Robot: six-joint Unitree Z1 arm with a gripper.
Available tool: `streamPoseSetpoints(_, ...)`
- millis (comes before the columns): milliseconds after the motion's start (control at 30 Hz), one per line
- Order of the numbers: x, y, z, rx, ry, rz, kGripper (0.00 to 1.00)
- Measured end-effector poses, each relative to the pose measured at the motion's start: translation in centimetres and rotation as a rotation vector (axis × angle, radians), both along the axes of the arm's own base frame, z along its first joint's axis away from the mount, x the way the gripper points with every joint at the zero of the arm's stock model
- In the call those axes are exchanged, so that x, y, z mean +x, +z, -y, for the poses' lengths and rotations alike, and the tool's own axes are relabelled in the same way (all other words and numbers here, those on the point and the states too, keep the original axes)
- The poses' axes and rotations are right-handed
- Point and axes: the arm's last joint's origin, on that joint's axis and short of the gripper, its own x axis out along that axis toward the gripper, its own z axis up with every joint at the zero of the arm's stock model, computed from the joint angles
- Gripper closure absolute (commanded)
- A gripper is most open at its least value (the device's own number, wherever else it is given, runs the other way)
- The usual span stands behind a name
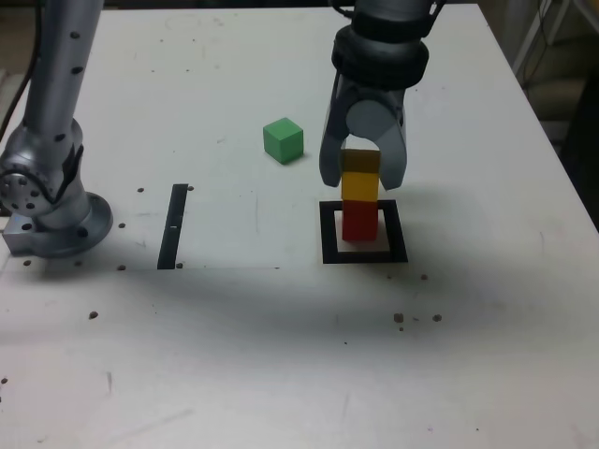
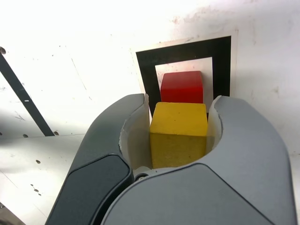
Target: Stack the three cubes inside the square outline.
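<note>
Yellow matte cube (image 2: 178, 133): I have it held between the narrowed jaws of my grey gripper (image 1: 363, 178), directly above the red matte cube (image 1: 359, 224), which sits inside the thick black square outline (image 1: 329, 236) on the white table (image 1: 487, 355). I cannot tell whether yellow touches red. The green matte cube (image 1: 284, 140) lies outside the outline, toward the exterior view's left.

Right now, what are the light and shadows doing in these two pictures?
Exterior view: a broad, soft-edged shadow band crosses the table; the upper face of the yellow cube looks brownish. Wrist view: the table is washed out to near white along the upper edge, and the yellow cube's top is darker than its side face.
</note>
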Motion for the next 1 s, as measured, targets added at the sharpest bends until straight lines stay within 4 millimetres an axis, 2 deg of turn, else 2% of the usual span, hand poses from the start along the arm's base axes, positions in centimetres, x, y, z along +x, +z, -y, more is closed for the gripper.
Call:
streamPoseSetpoints(533,0.6,-1.3,-0.3,-0.014,-0.002,-0.007,0.7)
streamPoseSetpoints(600,0.7,-1.5,-0.3,-0.017,-0.002,-0.01,0.67)
streamPoseSetpoints(667,0.7,-1.7,-0.3,-0.021,-0.002,-0.014,0.55)
streamPoseSetpoints(833,0.6,-1.9,-0.3,-0.029,-0.001,-0.023,0.12)
streamPoseSetpoints(900,0.5,-2.1,-0.3,-0.033,0.0,-0.028,0.05)
streamPoseSetpoints(1000,0.5,-2.1,-0.4,-0.036,0.002,-0.03,0.02)
